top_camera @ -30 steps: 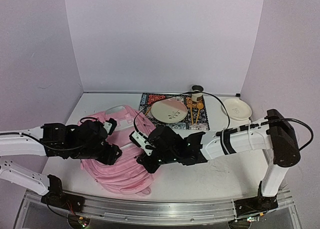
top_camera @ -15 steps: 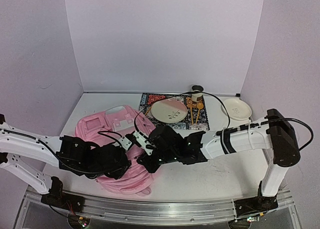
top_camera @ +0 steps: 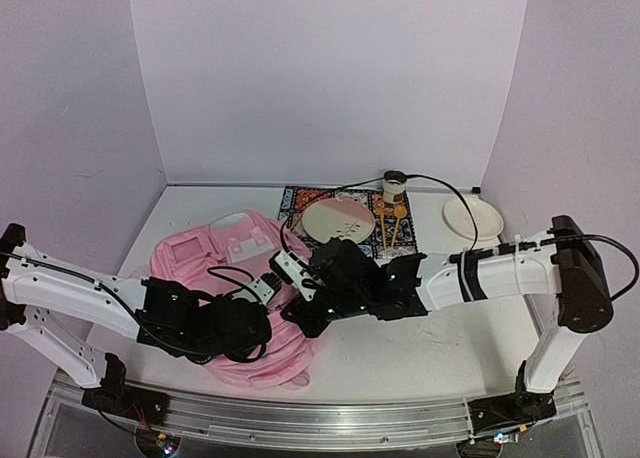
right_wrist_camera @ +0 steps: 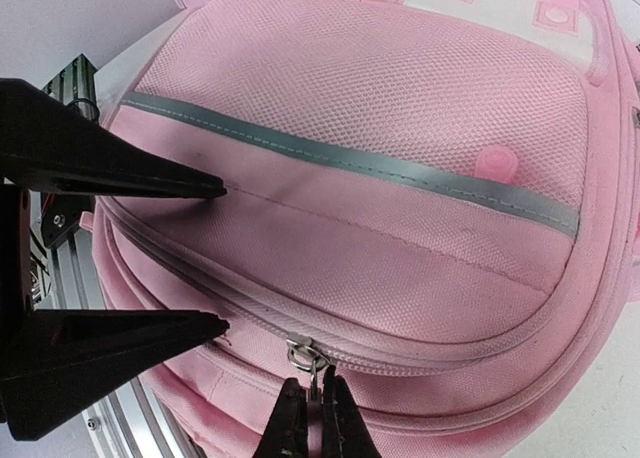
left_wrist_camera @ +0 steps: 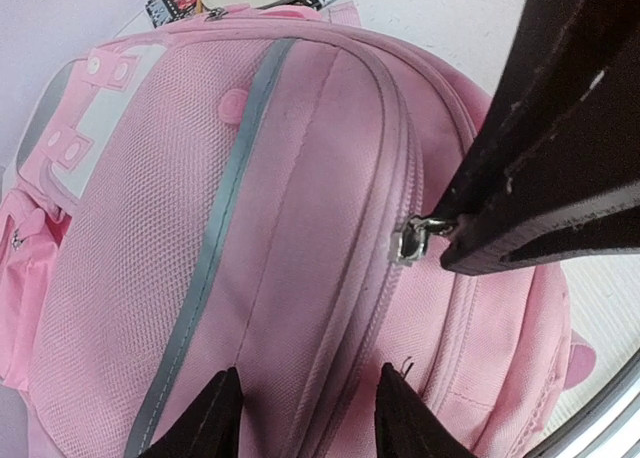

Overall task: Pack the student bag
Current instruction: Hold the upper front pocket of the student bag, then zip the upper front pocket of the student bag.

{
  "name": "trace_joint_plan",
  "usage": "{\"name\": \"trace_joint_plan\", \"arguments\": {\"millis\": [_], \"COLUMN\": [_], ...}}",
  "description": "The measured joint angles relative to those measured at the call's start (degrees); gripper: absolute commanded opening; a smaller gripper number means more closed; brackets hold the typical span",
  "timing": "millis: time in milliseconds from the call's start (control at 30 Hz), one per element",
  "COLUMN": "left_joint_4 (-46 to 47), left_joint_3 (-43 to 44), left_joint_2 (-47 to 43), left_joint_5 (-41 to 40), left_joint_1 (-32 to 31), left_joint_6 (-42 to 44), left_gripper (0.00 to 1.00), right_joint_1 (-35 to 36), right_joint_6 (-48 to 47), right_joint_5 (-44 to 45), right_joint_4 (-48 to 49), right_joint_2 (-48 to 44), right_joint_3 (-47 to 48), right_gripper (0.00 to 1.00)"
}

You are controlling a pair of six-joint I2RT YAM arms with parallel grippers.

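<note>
The student bag [top_camera: 215, 258], pink with a grey stripe and a white patch, lies flat at the front left of the table. My right gripper [right_wrist_camera: 320, 383] is shut on the metal zipper pull [right_wrist_camera: 305, 353] of the main zip at the bag's near end [left_wrist_camera: 300, 178]. My left gripper [left_wrist_camera: 312, 373] stands open, its two fingertips [right_wrist_camera: 150, 183] pressed onto the fabric either side of the zip seam, just left of the pull [left_wrist_camera: 410, 240]. From above, the left gripper [top_camera: 262, 328] and the right gripper [top_camera: 292, 323] almost meet over the bag's front corner.
A patterned mat [top_camera: 300, 203] at the back holds a plate [top_camera: 338, 221] and wooden utensils [top_camera: 390, 223]. A small cup [top_camera: 394, 186] stands behind them, a white bowl [top_camera: 473, 216] to the right. The metal rail [top_camera: 300, 418] runs along the near edge.
My left arm has swung from the bag's left side down to its near end, beside the right gripper, and its jaws have narrowed. The right gripper keeps its hold on the pull.
</note>
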Motion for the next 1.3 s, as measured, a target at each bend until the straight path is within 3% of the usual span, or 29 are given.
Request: {"name": "trace_joint_plan", "arguments": {"millis": [200,267,800,1300], "left_joint_4": [0.8,1.1,2.9,-0.1], "left_joint_3": [0.2,0.2,-0.3,-1.4], "left_joint_2": [0.5,0.5,-4.5,-5.3], "left_joint_5": [-1.2,-0.9,8.3,4.6], "left_joint_1": [0.0,0.0,-0.8,-6.4], "left_joint_6": [-0.7,-0.5,-1.3,-0.8], "left_gripper": [0.06,0.0,0.0,0.0], "right_joint_1": [-0.7,-1.1,-9.6,-11.3], "right_joint_6": [0.2,0.2,-7.1,-19.9], "right_joint_5": [-0.2,-0.1,-1.9,-8.0], "right_joint_4": [-0.3,-0.3,-3.3,-10.1], "right_joint_2": [-1.4,-2.1,-6.1,3.6], "right_joint_3": [-1.1,-1.3,-3.7,9.2], "right_gripper": [0.0,0.0,0.0,0.04]}}
